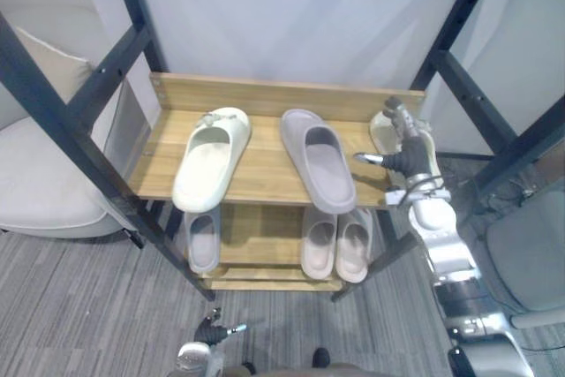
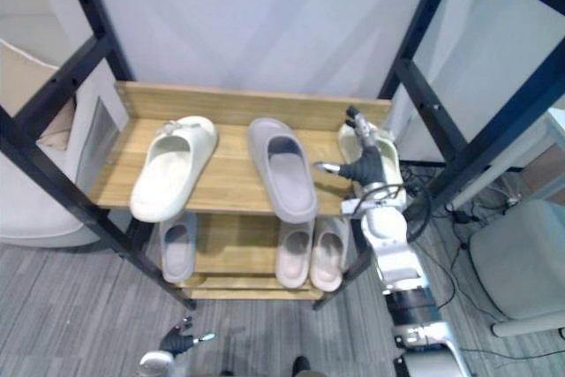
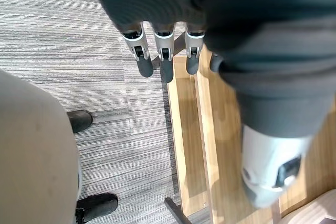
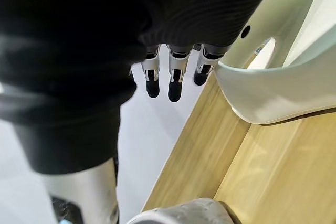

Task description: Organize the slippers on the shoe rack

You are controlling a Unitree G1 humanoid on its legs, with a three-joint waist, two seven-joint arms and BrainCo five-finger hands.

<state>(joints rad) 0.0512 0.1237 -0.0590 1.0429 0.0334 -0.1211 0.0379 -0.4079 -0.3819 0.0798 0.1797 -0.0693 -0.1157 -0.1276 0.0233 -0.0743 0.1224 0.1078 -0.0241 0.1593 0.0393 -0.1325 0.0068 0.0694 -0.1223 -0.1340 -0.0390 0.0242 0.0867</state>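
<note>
The wooden shoe rack [image 1: 265,94] has three shelves. On the top shelf a cream slipper [image 1: 210,158] lies at the left and a grey-mauve slipper [image 1: 318,161] in the middle. Another cream slipper [image 4: 273,87] stands at the right end, partly hidden behind my right hand [image 1: 406,152]. That hand is open, its fingers [image 4: 176,82] straight beside the slipper's rim and its thumb pointing toward the grey-mauve slipper. The middle shelf holds a grey slipper [image 1: 203,240] and a beige pair [image 1: 335,243]. My left hand [image 1: 212,331] hangs open low by the floor in front of the rack.
Black metal frame posts [image 1: 71,130] cross on both sides of the rack. A white armchair [image 1: 35,174] stands at the left and a grey seat [image 1: 530,253] at the right. Grey carpet [image 1: 88,306] lies in front.
</note>
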